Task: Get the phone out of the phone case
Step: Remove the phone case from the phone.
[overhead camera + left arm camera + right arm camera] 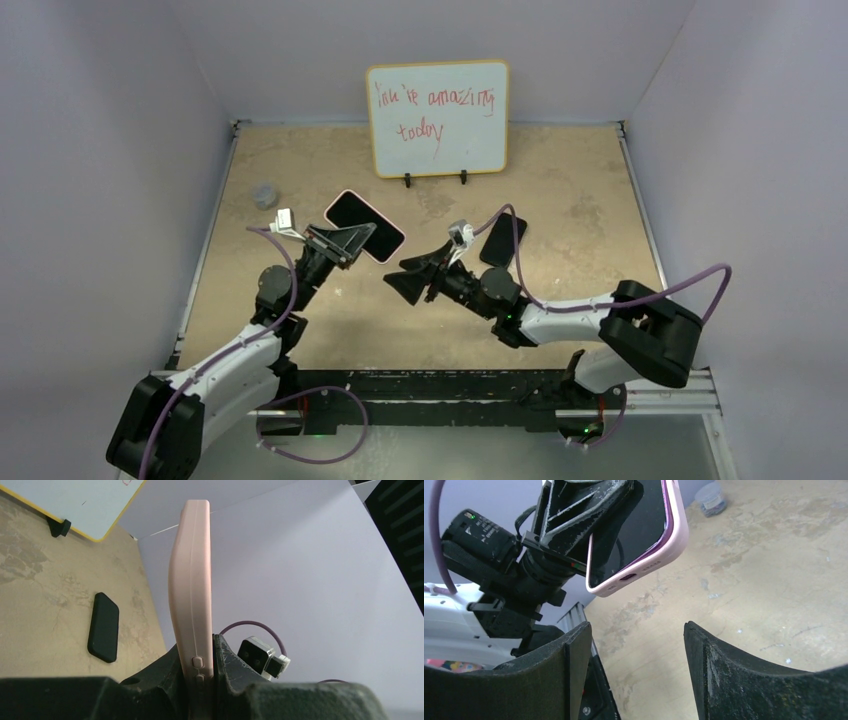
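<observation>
Left gripper (202, 672) clamped the pink phone case (190, 580) aloft; right gripper (636, 670) gaped empty. Soft rim looked peelable from 1 free corner.

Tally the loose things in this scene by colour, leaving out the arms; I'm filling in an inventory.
Pink: 1, the phone case
Black: 1, the flat slab
Grey: 1, the small tub
White: 1, the whiteboard
Total: 4
</observation>
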`<action>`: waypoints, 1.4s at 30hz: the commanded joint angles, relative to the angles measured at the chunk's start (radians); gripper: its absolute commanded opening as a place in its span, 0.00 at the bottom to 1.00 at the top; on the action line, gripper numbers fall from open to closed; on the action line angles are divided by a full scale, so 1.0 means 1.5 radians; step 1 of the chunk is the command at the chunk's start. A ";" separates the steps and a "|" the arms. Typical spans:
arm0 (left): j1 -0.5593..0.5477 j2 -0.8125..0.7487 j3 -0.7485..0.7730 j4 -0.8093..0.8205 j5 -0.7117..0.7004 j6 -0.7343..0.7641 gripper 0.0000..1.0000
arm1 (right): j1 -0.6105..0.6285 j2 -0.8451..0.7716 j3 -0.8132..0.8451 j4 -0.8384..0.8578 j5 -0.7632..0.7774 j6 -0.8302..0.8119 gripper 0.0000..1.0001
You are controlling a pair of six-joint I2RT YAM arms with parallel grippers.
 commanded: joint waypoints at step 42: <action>0.002 -0.014 0.025 0.103 0.061 -0.096 0.00 | 0.007 0.039 0.081 0.026 0.009 -0.094 0.00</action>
